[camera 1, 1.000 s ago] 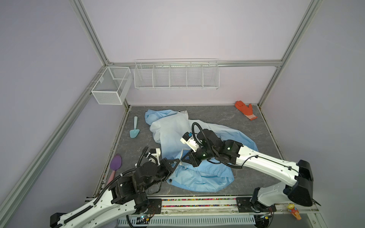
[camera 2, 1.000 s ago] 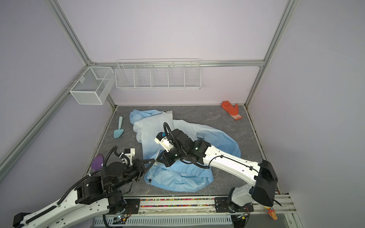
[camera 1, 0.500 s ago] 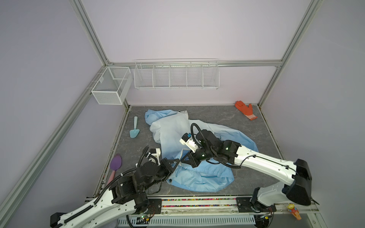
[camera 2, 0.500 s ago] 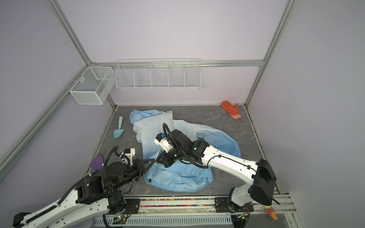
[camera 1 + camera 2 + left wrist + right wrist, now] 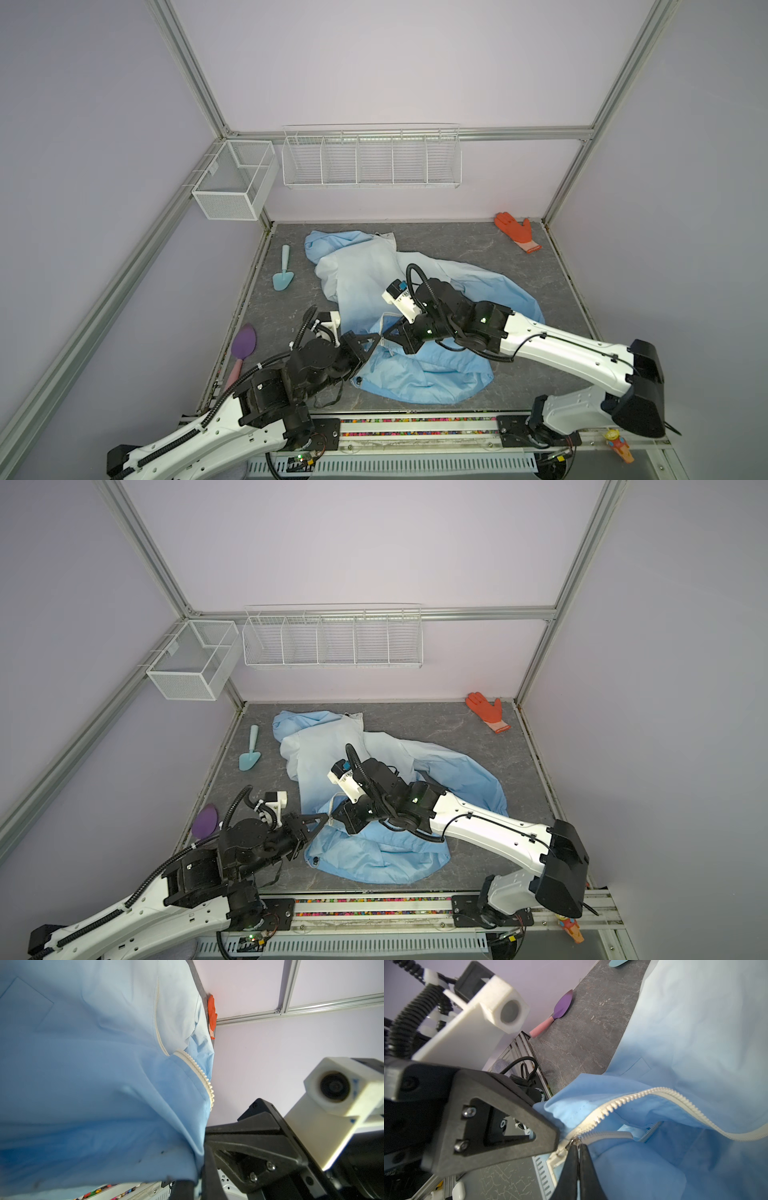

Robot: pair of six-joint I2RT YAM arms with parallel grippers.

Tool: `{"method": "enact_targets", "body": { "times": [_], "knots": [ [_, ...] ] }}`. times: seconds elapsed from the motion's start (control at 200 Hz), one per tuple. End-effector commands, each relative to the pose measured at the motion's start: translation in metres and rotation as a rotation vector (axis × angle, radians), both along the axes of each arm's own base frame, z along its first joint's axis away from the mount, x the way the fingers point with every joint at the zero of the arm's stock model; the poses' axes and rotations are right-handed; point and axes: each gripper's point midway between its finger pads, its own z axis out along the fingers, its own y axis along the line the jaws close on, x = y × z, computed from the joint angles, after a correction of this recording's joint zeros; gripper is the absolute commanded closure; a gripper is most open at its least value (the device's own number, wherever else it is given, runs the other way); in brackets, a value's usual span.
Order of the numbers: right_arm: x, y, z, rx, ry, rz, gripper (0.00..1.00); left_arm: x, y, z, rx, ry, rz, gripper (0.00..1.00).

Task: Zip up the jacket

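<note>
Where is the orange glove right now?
In both top views the orange glove lies in the far right corner of the grey table, close to the back wall and well apart from the jacket.

Soft, even light leaves only faint shadows. Both wrist views blur whatever lies nearest the lens.

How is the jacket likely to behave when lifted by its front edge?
Probably floppy: the jacket lies crumpled in folds and drapes from the left gripper. Likely light for its size, since the cloth looks thin. The zipper bends with the cloth, so a pull may bunch it unless held taut.
</note>
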Motion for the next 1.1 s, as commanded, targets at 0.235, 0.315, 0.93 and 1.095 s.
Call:
{"method": "enact_targets", "body": {
  "times": [0.235,0.315,0.93,1.095],
  "knots": [
    [-0.002,-0.008,-0.008,-0.029,0.006,-0.019,0.93,-0.001,0.005,0.016,-0.059,-0.020,0.015,0.75],
    [-0.011,-0.004,-0.009,-0.021,0.040,0.001,0.93,0.000,0.009,0.014,-0.058,-0.013,0.032,0.68],
    [-0.026,0.019,-0.116,-0.102,0.207,-0.105,0.93,-0.042,0.064,-0.094,0.128,0.256,0.036,0.72],
    [-0.015,0.009,-0.156,-0.189,0.192,-0.178,0.93,-0.042,0.041,-0.142,0.128,0.314,-0.001,0.88]
  ]
}}
